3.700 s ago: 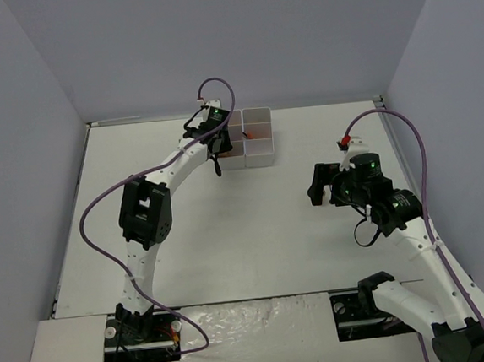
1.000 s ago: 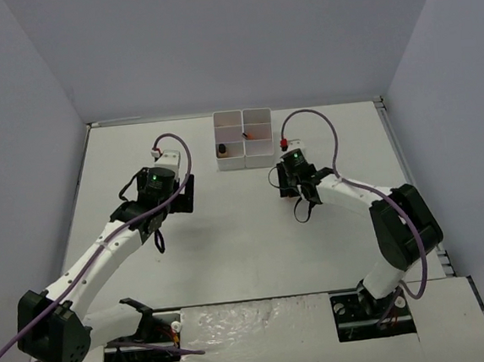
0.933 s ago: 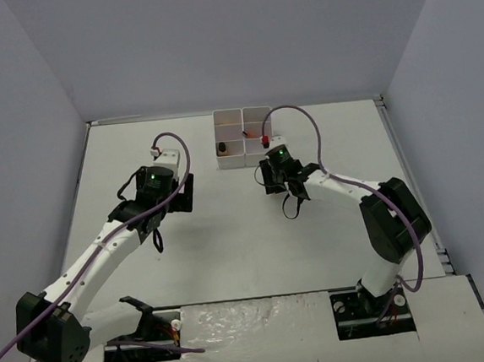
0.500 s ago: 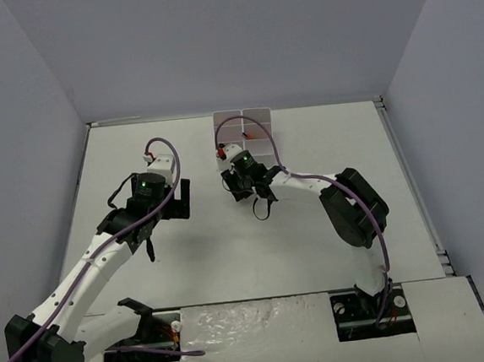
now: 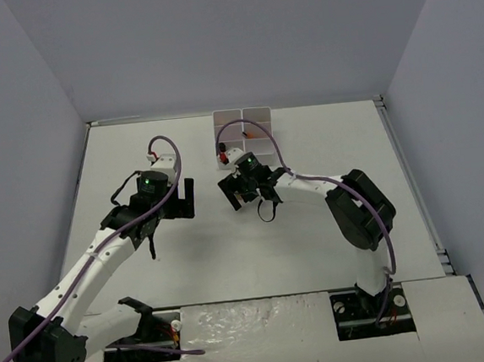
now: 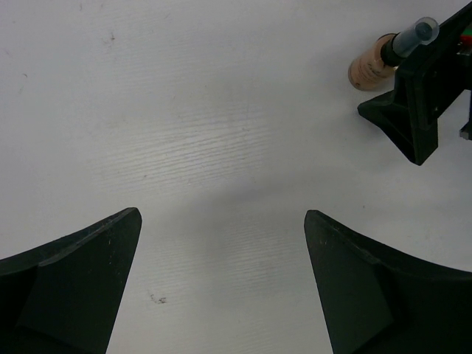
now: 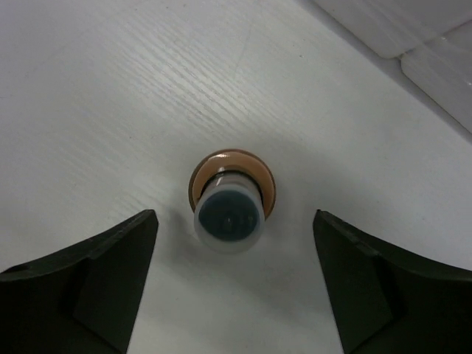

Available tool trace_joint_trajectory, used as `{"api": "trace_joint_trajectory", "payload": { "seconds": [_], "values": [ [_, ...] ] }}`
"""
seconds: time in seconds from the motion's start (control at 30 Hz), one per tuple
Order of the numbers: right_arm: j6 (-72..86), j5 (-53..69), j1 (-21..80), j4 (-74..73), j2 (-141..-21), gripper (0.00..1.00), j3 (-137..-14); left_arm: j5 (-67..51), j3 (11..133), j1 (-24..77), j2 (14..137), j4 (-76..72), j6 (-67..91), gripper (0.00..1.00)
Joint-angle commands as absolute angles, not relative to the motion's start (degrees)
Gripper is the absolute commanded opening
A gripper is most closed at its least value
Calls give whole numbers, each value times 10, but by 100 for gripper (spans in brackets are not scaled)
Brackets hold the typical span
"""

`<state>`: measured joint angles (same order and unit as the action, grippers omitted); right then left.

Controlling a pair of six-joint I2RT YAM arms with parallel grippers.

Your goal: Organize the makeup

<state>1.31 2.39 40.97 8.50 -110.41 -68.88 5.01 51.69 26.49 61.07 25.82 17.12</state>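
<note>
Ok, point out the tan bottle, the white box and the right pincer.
tan bottle (image 7: 230,210): right wrist view, on its cap.
white box (image 5: 253,115): top view, on its far wall.
right pincer (image 5: 236,196): top view, midway between its fingertips.

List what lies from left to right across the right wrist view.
finger → bottle → other finger. The box in the top right corner is left out, since it sits above the other finger in that picture.
</note>
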Motion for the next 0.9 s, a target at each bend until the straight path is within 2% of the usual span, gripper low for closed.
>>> {"api": "trace_joint_trajectory", "payload": {
  "seconds": [0.0,0.07,0.3,0.6,0.87],
  "values": [
    [6,14,413,82,-965,95,-689,25,573,260,632,216,186,91],
    [7,5,411,66,-925,100,-672,12,584,261,645,207,187,91],
    [48,-63,386,6,-744,100,-601,-23,633,288,725,182,190,91],
    [103,-95,298,-60,-544,100,-517,-27,734,356,878,162,183,89],
    [122,-100,295,-103,-479,100,-480,-7,799,379,979,168,191,81]
  ]
}}
